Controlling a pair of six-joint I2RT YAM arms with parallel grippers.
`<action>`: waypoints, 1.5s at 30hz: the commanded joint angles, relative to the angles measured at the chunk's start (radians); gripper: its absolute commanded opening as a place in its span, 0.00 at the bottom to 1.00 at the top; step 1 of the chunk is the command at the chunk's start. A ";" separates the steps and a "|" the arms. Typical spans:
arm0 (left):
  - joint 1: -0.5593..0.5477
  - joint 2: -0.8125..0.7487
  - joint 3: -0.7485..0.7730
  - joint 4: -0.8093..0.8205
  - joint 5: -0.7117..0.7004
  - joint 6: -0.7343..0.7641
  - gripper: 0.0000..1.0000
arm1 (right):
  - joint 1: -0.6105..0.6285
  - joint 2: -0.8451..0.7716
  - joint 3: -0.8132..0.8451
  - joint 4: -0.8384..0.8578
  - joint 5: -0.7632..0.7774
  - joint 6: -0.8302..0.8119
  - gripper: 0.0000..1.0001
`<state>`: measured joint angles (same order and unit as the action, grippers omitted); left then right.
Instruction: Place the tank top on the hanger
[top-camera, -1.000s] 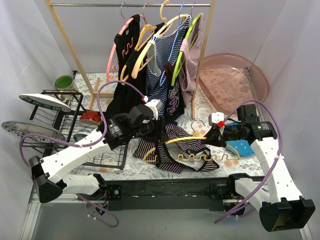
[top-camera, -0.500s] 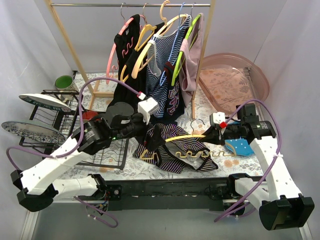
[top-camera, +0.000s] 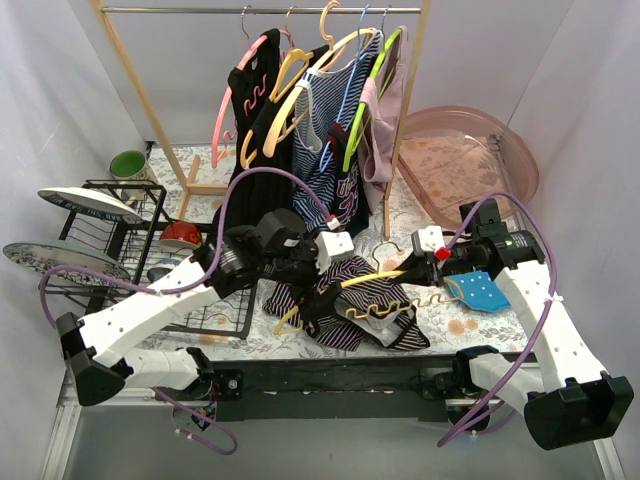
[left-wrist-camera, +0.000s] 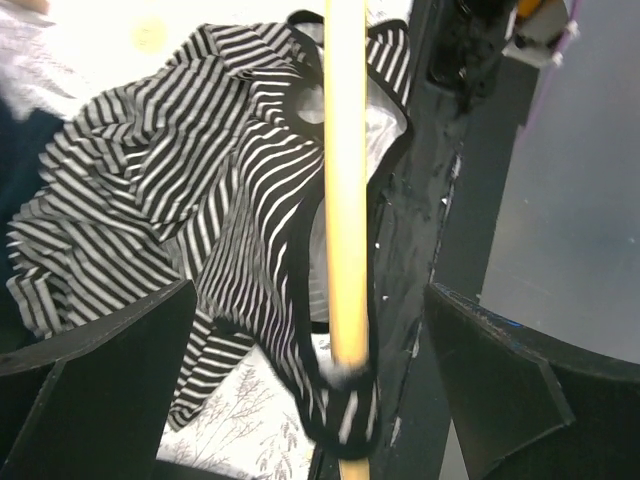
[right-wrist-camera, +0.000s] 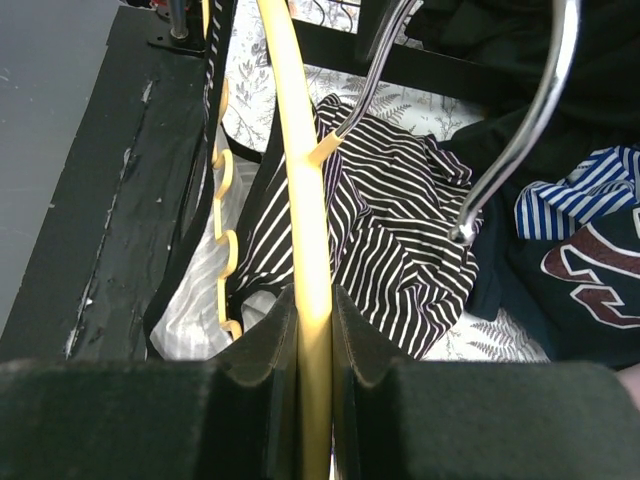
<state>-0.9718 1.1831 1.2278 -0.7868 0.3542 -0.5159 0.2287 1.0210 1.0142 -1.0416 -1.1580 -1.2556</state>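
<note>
The right fingers pinch one shoulder of the hanger above the crumpled tank top, which lies mid-counter near the front edge, while the left fingers stand wide apart astride the hanger's bar.

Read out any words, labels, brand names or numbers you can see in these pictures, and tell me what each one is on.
Nothing here can be read as text.
Maroon, white-edged print on the navy hanging garment: looks like lettering, but it is folded and cut off; unreadable.
Tank top and hanger: no label or marking visible.
</note>
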 joint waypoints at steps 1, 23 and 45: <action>-0.004 0.015 0.006 0.011 0.097 0.033 0.96 | 0.018 -0.016 0.029 0.061 -0.060 0.039 0.01; -0.002 -0.195 -0.243 0.211 -0.147 -0.327 0.00 | -0.020 -0.068 0.087 0.344 0.340 0.594 0.76; -0.004 -0.330 -0.364 0.457 -0.328 -0.615 0.00 | -0.031 0.005 -0.224 0.186 0.478 0.397 0.76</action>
<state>-0.9745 0.8791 0.8776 -0.4179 0.0788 -1.0771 0.1505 0.9863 0.8639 -0.9176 -0.7132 -0.8227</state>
